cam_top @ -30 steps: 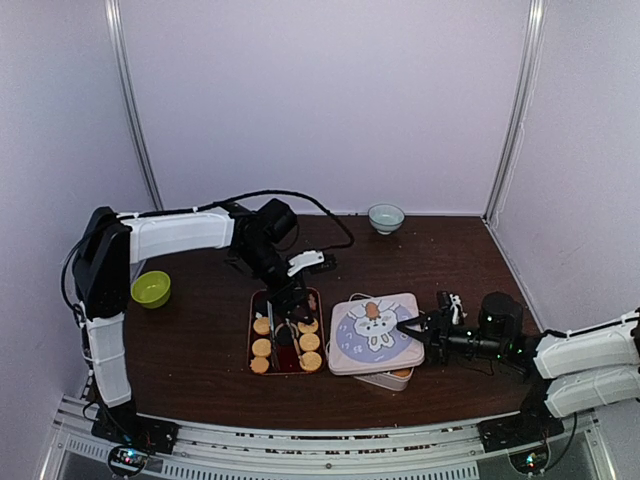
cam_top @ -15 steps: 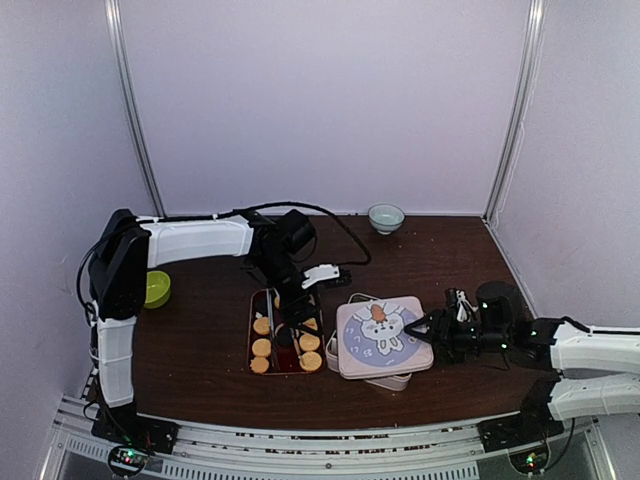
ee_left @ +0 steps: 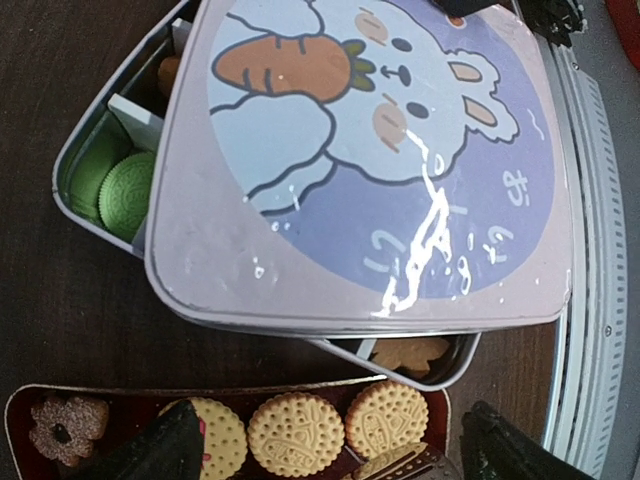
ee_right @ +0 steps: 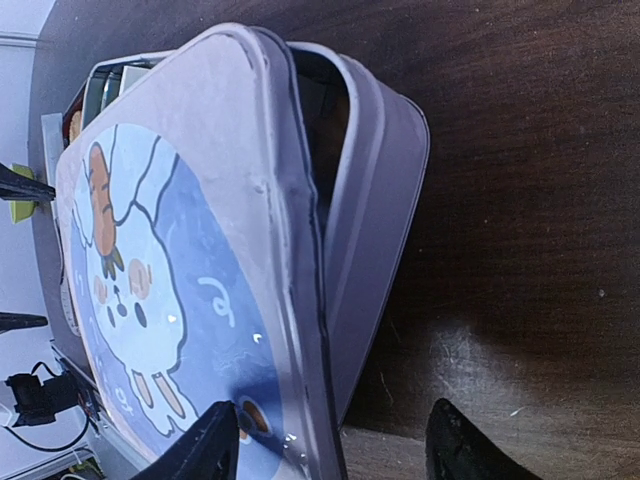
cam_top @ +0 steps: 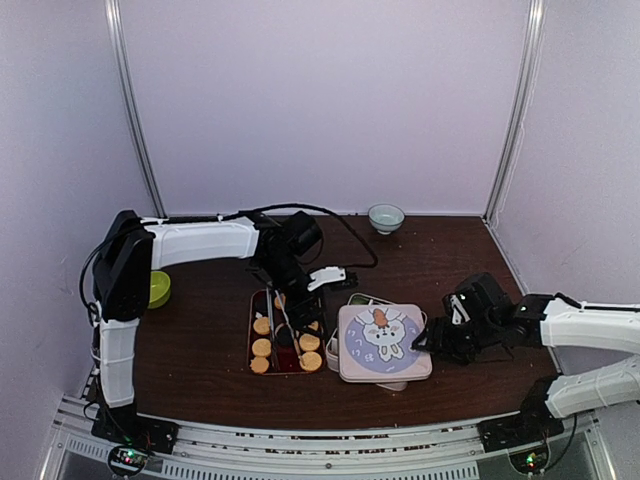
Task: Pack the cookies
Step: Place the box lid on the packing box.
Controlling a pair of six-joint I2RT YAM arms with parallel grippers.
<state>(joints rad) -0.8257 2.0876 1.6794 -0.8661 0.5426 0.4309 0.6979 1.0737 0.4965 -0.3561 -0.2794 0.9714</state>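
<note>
Left gripper (ee_left: 325, 455) gapes over round golden cookies (ee_left: 296, 434) in red tray (ee_left: 120, 390); right gripper (ee_right: 335, 455) jaws parted, straddling pink rabbit-print lid (ee_right: 170, 220) edge.

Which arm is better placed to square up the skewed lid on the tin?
Right: the right gripper sits at the lid's edge, jaws open astride it; the left gripper hangs over the cookies in the tray.

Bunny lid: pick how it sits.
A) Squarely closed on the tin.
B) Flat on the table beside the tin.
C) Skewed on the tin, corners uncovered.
C: the lid lies crooked over the tin, with green cookies showing in an uncovered corner.
</note>
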